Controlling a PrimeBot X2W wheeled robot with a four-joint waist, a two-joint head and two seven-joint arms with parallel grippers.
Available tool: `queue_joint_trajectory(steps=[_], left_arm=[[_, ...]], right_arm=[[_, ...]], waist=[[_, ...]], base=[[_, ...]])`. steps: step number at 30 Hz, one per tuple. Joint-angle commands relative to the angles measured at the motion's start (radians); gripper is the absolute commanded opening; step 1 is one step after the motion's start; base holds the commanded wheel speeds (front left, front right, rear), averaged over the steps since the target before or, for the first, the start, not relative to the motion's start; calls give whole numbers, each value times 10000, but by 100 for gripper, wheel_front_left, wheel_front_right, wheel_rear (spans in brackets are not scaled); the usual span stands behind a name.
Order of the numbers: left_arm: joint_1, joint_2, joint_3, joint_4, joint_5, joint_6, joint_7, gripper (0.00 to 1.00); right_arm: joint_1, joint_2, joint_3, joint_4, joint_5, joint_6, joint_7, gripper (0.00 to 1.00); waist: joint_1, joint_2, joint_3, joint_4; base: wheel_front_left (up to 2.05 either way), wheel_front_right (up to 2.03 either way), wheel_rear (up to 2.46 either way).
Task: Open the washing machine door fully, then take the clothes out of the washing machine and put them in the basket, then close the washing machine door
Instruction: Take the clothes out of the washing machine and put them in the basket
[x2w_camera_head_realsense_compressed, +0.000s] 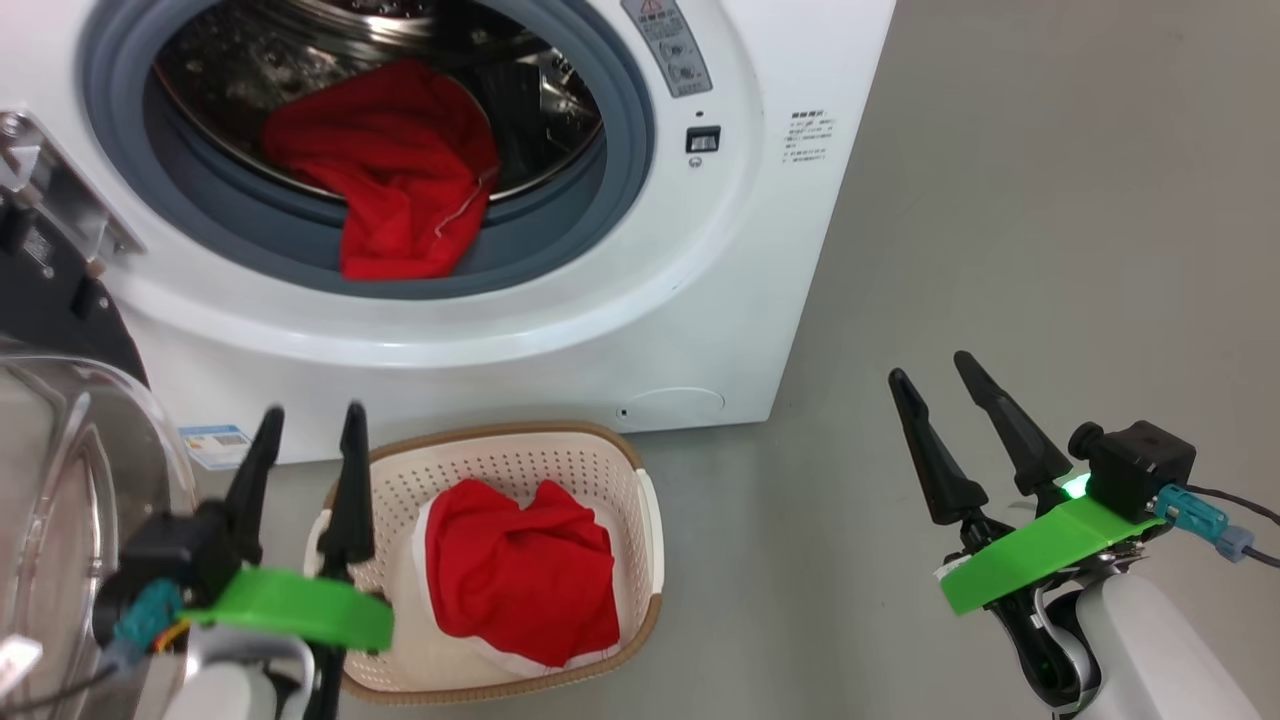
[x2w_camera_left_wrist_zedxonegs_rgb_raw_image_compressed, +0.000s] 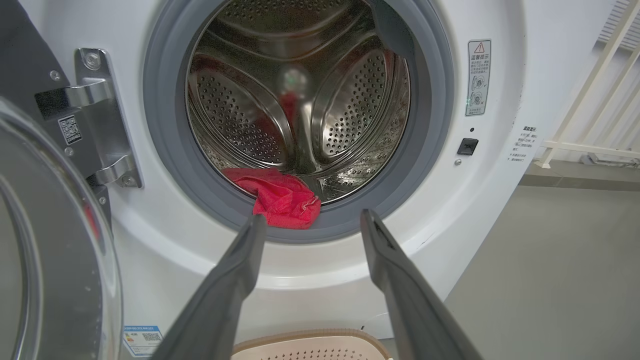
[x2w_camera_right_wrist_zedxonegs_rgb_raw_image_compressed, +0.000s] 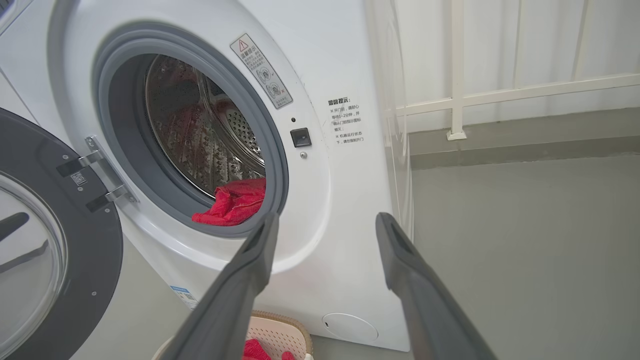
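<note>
Washing machine (x2w_camera_head_realsense_compressed: 640, 300) with the washing machine door (x2w_camera_head_realsense_compressed: 70, 480) swung open to your left. One red garment (x2w_camera_head_realsense_compressed: 395, 170) drapes from the steel drum (x2w_camera_left_wrist_zedxonegs_rgb_raw_image_compressed: 240, 120) over the grey rubber ring (x2w_camera_head_realsense_compressed: 250, 235). A second red garment (x2w_camera_head_realsense_compressed: 520, 570) lies in the basket (x2w_camera_head_realsense_compressed: 500, 432) on the floor just in front of the machine. Your left gripper (x2w_camera_head_realsense_compressed: 312, 410) hangs near the basket's left rim, fingers spread and empty. Your right gripper (x2w_camera_head_realsense_compressed: 930, 366), well to the right, is likewise spread.
</note>
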Motion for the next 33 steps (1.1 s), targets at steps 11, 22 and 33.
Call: queue_joint_trajectory(steps=[11,22,33], left_arm=[[-2739,303,-2,1172,212,-307,622,100],[-5502,487,-3,3492,322,-467,1014,100],[-8102,634,-31,5868,440,-526,1180,100]], right_arm=[[-376,157,3,-450,-225,16,-120,100],[-851,488,-49,-550,-358,16,-120,100],[-1342,640,50,-663,-389,16,-120,100]], waist=[[0,0,1040,-123],[0,0,2196,-435],[0,0,3067,-878]], base=[[0,0,0],[0,0,0],[0,0,0]])
